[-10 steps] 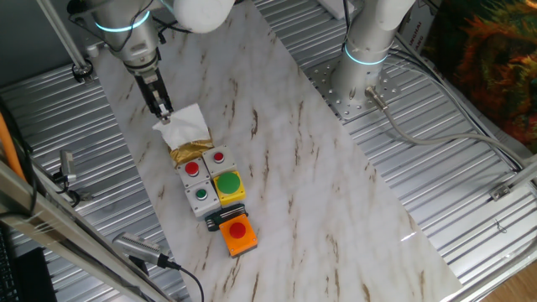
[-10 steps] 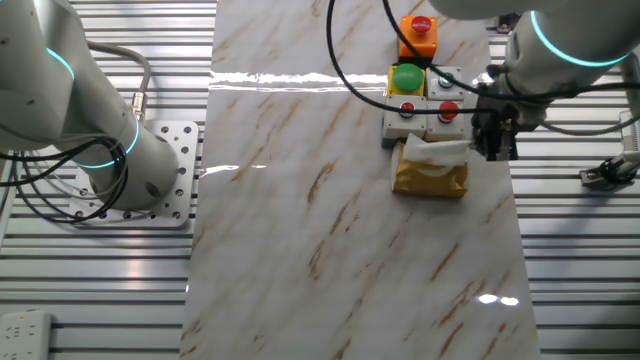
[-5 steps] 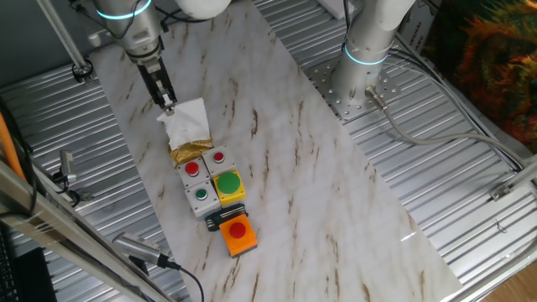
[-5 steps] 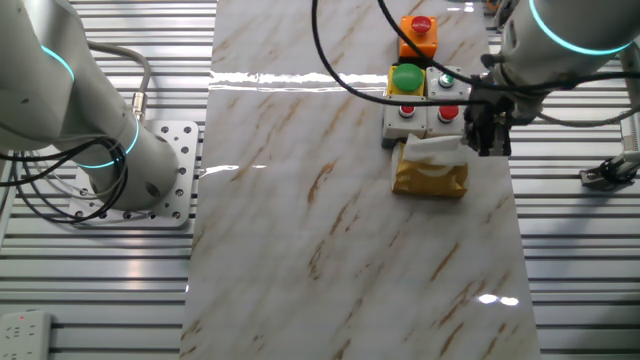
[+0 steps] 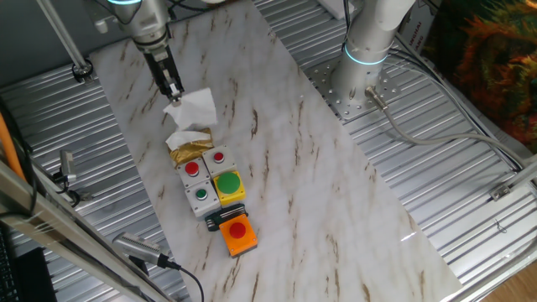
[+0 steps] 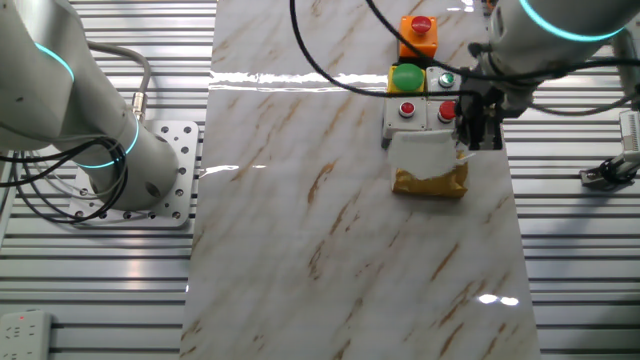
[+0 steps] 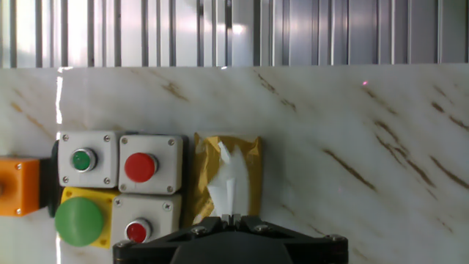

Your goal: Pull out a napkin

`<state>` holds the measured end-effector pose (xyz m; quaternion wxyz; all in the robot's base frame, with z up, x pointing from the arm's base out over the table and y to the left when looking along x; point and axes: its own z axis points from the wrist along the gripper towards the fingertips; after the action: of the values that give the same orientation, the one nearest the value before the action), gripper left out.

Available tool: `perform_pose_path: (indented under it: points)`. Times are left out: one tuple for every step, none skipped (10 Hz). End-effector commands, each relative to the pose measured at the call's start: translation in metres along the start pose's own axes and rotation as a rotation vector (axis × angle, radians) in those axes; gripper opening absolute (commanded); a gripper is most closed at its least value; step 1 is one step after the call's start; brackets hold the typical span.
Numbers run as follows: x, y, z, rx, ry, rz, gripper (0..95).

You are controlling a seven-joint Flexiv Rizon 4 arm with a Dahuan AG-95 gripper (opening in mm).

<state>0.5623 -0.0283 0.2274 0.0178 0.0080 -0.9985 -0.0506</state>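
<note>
My gripper (image 5: 174, 92) is shut on one corner of the white napkin (image 5: 195, 107) and holds it lifted above the marble board. The gold foil packet (image 5: 191, 150) lies just below it, with another white tissue (image 5: 186, 137) poking from its top. In the other fixed view the gripper (image 6: 478, 136) holds the napkin (image 6: 425, 151) over the packet (image 6: 431, 181). In the hand view the napkin (image 7: 227, 176) hangs from the closed fingertips of the gripper (image 7: 233, 218) in front of the packet (image 7: 253, 158).
Grey button boxes (image 5: 204, 174) with red and green buttons sit right beside the packet, then a yellow box with a green button (image 5: 228, 184) and an orange box (image 5: 238, 233). A second arm's base (image 5: 367, 52) stands at the back right. Ribbed metal (image 5: 59, 126) flanks the board.
My gripper has risen and moved away from the packet with the napkin in it. The napkin has come up off the gold packet, and a fresh tissue now shows at the packet's opening.
</note>
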Motion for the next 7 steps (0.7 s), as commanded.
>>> perform_pose_path:
  points:
    - [0.003, 0.002, -0.005, 0.0, -0.001, 0.003, 0.0]
    - [0.008, 0.002, -0.008, -0.002, -0.001, 0.007, 0.0]
    - [0.011, 0.002, -0.008, -0.003, -0.001, 0.007, 0.0]
    - [0.017, 0.0, -0.007, -0.002, -0.003, 0.001, 0.0]
    - [0.02, -0.001, -0.005, -0.002, -0.005, -0.002, 0.0]
    - [0.028, -0.004, -0.003, 0.0, -0.007, -0.007, 0.0]
    - [0.031, -0.009, -0.002, -0.001, -0.011, -0.017, 0.0]
